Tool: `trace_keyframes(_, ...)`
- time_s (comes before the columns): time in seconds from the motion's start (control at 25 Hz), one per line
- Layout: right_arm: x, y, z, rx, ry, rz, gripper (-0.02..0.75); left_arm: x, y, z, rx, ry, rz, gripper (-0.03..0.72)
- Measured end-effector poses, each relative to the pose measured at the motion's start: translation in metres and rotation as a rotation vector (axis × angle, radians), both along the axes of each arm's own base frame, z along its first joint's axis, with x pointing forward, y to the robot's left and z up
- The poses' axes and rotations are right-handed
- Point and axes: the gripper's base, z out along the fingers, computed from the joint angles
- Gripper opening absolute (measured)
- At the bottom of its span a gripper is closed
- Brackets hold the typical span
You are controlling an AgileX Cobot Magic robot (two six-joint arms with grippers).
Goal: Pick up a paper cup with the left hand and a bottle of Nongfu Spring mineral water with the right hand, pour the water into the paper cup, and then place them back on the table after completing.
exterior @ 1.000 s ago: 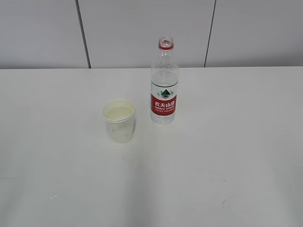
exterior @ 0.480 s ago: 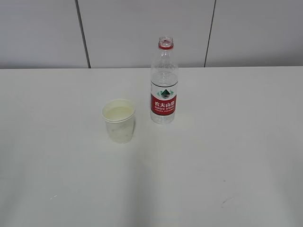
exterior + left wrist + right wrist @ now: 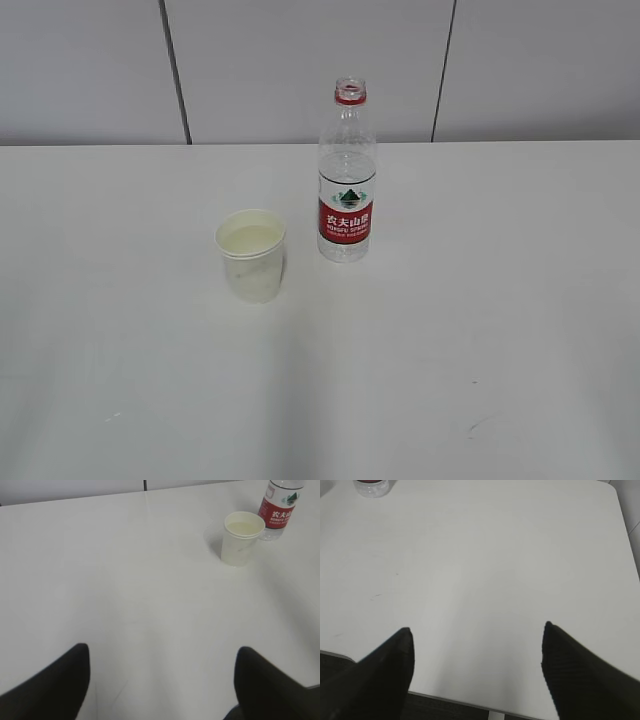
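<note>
A white paper cup (image 3: 251, 256) stands upright on the white table (image 3: 480, 330), with liquid showing inside it. An open, capless Nongfu Spring bottle (image 3: 347, 175) with a red label stands upright just behind and right of the cup. Both show in the left wrist view, cup (image 3: 241, 538) and bottle (image 3: 280, 510), far ahead at the upper right. My left gripper (image 3: 162, 655) is open and empty over bare table. My right gripper (image 3: 476, 637) is open and empty near the table's front edge; the bottle's base (image 3: 371, 487) sits at the top left. Neither arm shows in the exterior view.
A grey panelled wall (image 3: 300, 60) runs behind the table. The table's front edge (image 3: 460, 700) and right edge (image 3: 626, 540) show in the right wrist view, with dark floor below.
</note>
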Motion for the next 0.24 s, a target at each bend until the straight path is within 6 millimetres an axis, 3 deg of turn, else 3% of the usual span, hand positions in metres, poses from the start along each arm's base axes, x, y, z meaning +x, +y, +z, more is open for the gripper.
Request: trace_keyframes(0.24, 0.0000, 0.0000, 0.0000, 0.001, 0.000, 0.000, 0.587, 0.0000, 0.0000, 0.0000, 0.000, 0.000, 0.000, 0.543)
